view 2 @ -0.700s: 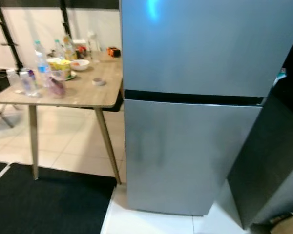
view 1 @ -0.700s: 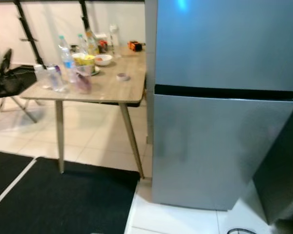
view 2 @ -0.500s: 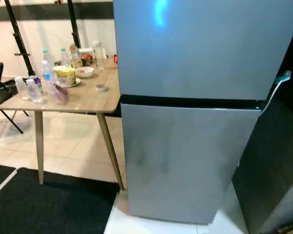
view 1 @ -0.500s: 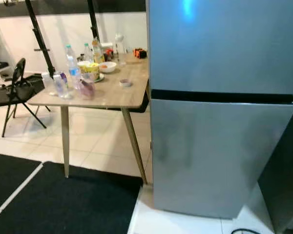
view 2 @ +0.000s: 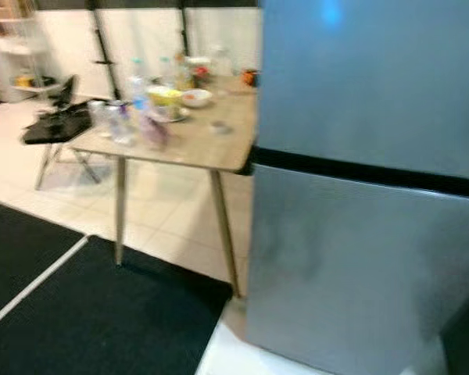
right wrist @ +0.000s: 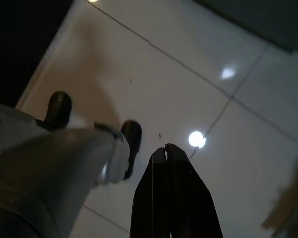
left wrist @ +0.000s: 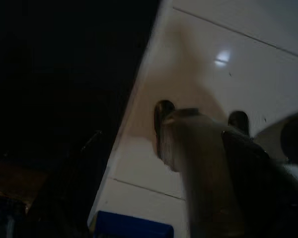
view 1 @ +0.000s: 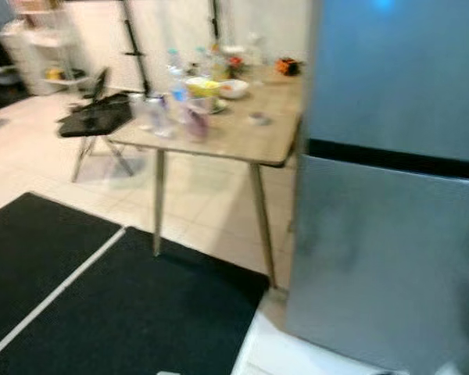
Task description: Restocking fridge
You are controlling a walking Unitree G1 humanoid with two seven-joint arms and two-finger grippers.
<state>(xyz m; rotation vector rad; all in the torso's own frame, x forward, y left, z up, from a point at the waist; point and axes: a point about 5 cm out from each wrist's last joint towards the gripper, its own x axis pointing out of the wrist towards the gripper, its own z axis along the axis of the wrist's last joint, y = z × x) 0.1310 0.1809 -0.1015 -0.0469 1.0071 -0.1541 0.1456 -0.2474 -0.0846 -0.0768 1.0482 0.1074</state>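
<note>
A wooden table stands upper centre on pale tiles. It carries bottles, a bowl and cups. Black mats cover the lower left.

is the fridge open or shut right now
Shut. Both doors of the fridge sit flush, with just the dark seam between upper and lower door.

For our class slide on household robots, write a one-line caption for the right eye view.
Blurred view of a closed silver fridge beside a wooden table crowded with bottles and bowls, black mat in front.
</note>
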